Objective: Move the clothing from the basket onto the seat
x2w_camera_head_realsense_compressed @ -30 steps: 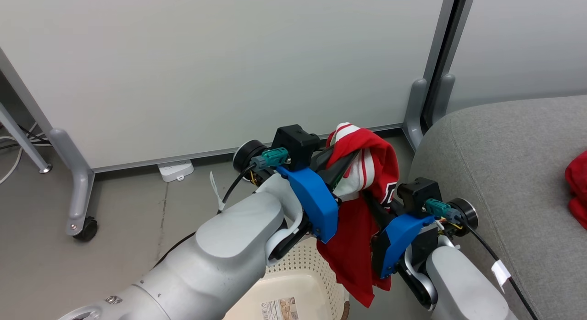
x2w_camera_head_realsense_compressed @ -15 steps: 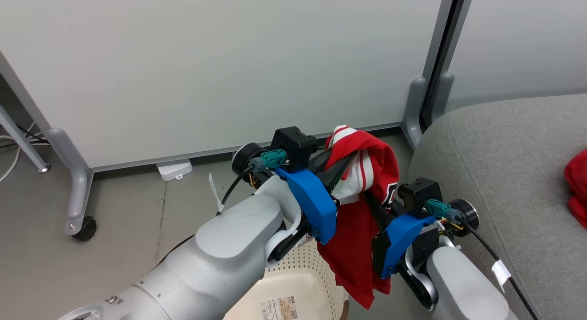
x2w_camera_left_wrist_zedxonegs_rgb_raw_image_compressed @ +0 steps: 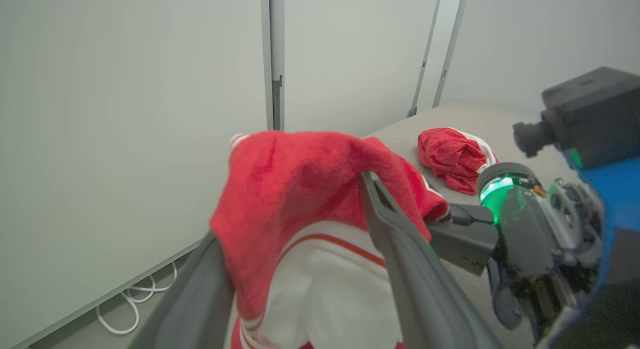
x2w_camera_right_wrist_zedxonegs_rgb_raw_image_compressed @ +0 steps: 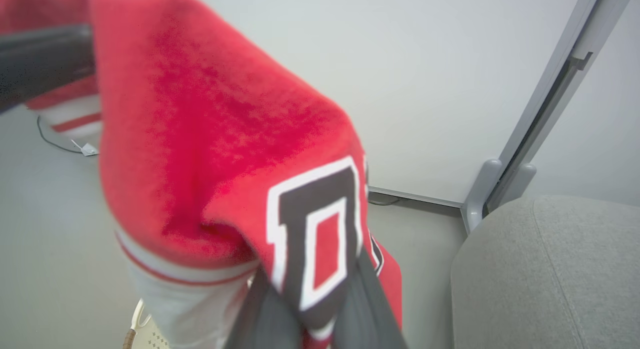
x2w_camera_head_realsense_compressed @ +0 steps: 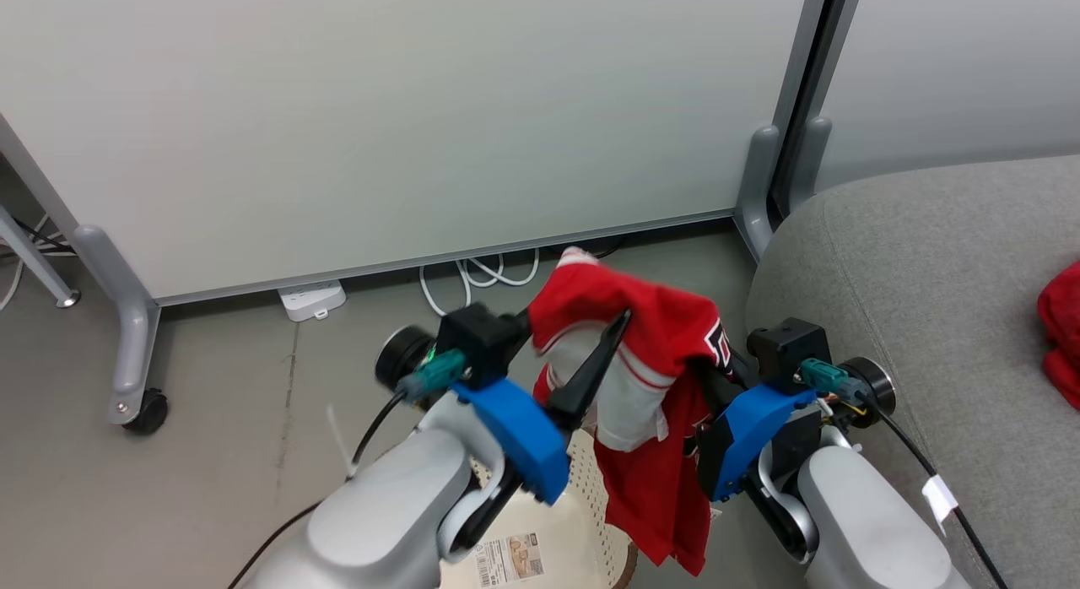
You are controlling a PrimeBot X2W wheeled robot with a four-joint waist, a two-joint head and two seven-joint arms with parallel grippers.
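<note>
– At the left gripper (x2w_camera_left_wrist_zedxonegs_rgb_raw_image_compressed: 290, 209), what is the finger condition?
– Both long dark fingers (x2w_camera_left_wrist_zedxonegs_rgb_raw_image_compressed: 400, 249) stand spread apart. The soft red fabric garment with white stripes (x2w_camera_head_realsense_compressed: 650, 327) drapes across their tips, unclamped.
– And the right gripper (x2w_camera_right_wrist_zedxonegs_rgb_raw_image_compressed: 310, 289)?
– Its fingers are pressed together on a fold of the same garment, beside a black-and-white letter patch (x2w_camera_right_wrist_zedxonegs_rgb_raw_image_compressed: 315, 239).
– Garment location?
– Suspended between the two grippers, its lower part hanging past the right edge of the rounded cream perforated plastic basket (x2w_camera_head_realsense_compressed: 586, 496), with the large grey upholstered seat (x2w_camera_head_realsense_compressed: 928, 260) just to the right.
– Seat contents?
– A second crumpled red garment (x2w_camera_head_realsense_compressed: 1061, 336) lies on the cushion. A white cable (x2w_camera_head_realsense_compressed: 481, 277) loops at the foot of the pale partition panels (x2w_camera_head_realsense_compressed: 380, 125).
</note>
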